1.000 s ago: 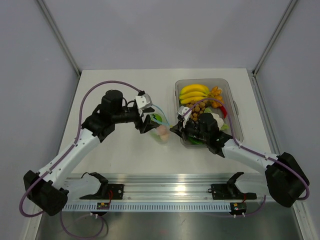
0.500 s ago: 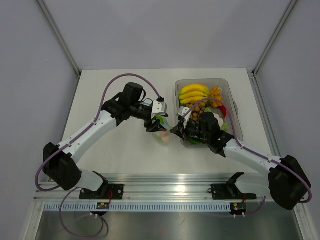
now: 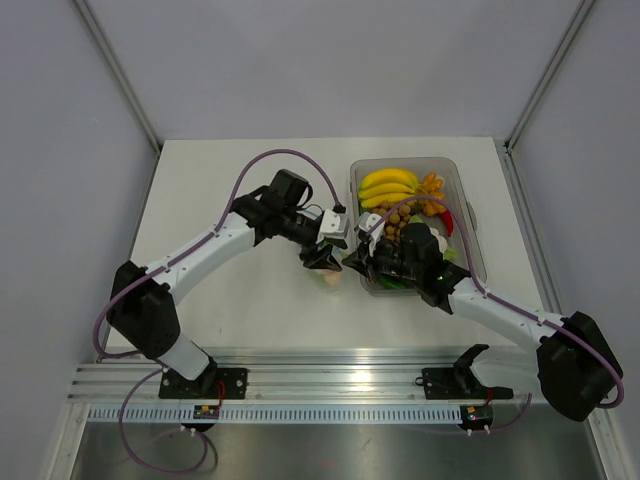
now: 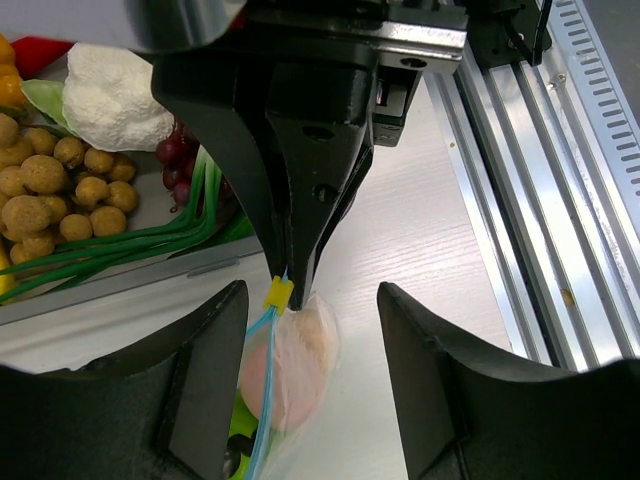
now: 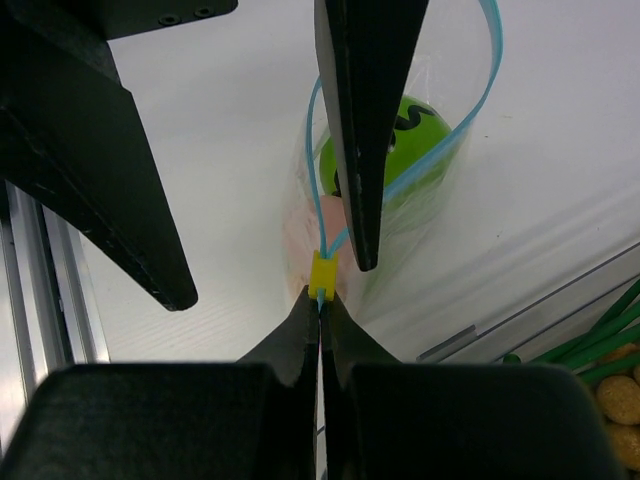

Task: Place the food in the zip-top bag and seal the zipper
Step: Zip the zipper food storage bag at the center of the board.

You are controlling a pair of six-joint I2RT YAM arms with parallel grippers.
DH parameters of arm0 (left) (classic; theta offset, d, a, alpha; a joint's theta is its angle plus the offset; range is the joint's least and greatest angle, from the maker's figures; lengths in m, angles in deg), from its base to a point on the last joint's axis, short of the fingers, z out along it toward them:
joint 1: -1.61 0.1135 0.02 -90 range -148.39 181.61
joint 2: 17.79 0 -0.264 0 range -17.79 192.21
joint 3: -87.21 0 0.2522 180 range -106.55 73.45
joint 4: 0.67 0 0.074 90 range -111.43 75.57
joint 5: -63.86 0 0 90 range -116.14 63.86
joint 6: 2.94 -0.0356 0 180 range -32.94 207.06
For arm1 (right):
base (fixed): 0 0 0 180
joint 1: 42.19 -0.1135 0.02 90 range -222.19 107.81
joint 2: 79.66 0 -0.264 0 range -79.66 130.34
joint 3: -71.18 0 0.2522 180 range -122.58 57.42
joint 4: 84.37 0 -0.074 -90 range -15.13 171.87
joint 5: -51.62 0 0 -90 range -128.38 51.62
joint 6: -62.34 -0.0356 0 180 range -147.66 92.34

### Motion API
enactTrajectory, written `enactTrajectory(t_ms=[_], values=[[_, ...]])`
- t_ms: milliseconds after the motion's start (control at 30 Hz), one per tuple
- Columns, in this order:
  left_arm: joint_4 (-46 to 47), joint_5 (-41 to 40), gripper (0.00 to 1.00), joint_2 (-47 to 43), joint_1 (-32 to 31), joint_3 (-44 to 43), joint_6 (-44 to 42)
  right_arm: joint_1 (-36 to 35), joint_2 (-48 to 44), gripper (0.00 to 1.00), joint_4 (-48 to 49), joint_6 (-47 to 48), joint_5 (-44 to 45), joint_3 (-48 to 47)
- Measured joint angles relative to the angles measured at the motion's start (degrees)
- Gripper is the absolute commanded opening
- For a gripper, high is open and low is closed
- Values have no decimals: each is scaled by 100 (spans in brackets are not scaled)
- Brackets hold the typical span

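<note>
The zip-top bag point(image 3: 328, 276) is held upright left of the tub. It holds a green round piece point(image 5: 415, 140) and a pinkish peach piece point(image 4: 268, 375). Its light-blue zipper point(image 5: 494, 55) gapes over the green piece and meets at a yellow slider point(image 5: 322, 271). My right gripper point(image 5: 320, 296) is shut on the bag's edge just behind the slider; it also shows in the top view point(image 3: 352, 258). My left gripper point(image 4: 310, 300) is open, its fingers on either side of the bag point(image 4: 305, 350), facing the right gripper; it also shows in the top view point(image 3: 322, 257).
A rigid clear tub point(image 3: 478, 240) at the right holds bananas point(image 3: 388, 185), longans point(image 4: 50, 190), cauliflower point(image 4: 115, 95) and green stalks. Its near wall is right beside the bag. The metal rail point(image 3: 330, 375) runs along the table's front edge.
My left arm has swung right and stretched out, so its gripper now sits over the bag, close to the right gripper. The right gripper has kept its hold and barely moved.
</note>
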Motion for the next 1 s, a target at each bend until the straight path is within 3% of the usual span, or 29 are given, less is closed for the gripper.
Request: enactTrajectory(t_ms=[467,533,800,967,1000], values=[[129,37,43,343,-26,-184,136,33,0,0,-52,2,-118,-2],[120,37,37,385,-26,-214,133,33,-4,0,-59,4,-116,-2],[94,37,33,409,-26,-216,140,37,-28,0,-63,4,-109,-2],[90,48,20,409,-26,-214,144,46,-44,0,-66,4,-76,0],[90,50,14,409,-26,-214,138,48,-46,0,-68,4,-68,-2]])
